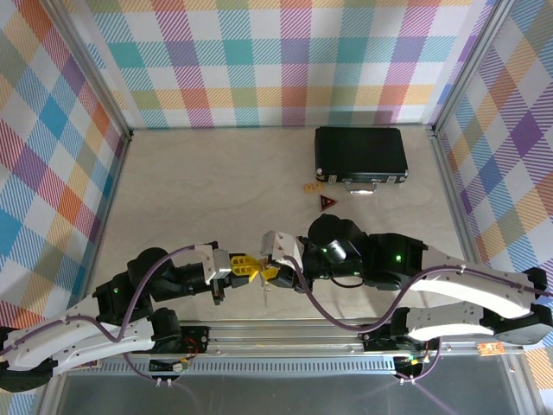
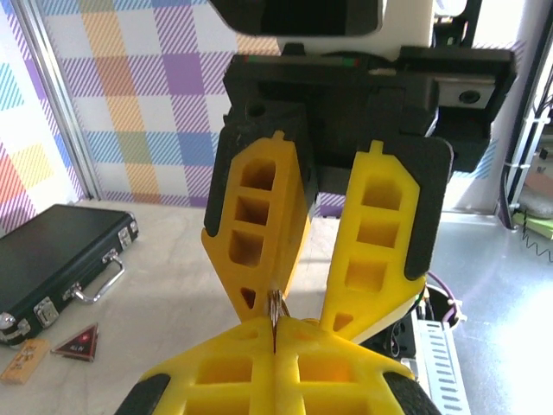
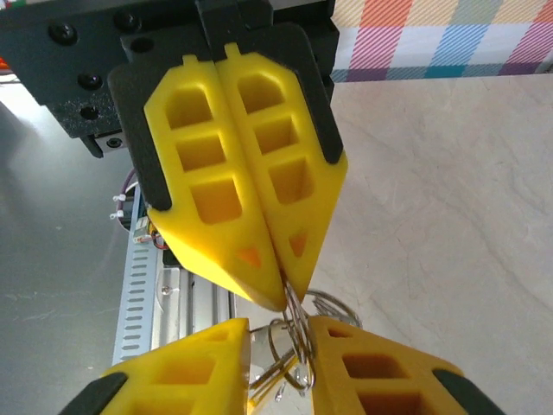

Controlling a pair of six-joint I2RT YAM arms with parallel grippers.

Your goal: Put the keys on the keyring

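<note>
- The left gripper [image 3: 278, 290], upper centre of the right wrist view, had its yellow fingers pressed together, clamped on a thin wire loop of the keyring [image 3: 298, 328]
- The right gripper [image 3: 276, 339], along the lower edge of that view, had its fingers apart on either side of the loops; no firm grip on anything was visible
- The keyring was held off the table [image 1: 216, 190], at the low centre of the top view, where the two grippers met
- A thin silvery piece, likely the key [image 3: 270, 376], hung under the loops; whether it was threaded on could not be told
- Step in hand, as judged: threading at the ring, with the left gripper as holder
- The next move called for a check that the key was seated; if not, the right gripper needed to grip the key and feed it along the wire without twisting the loop out of the clamp
</note>
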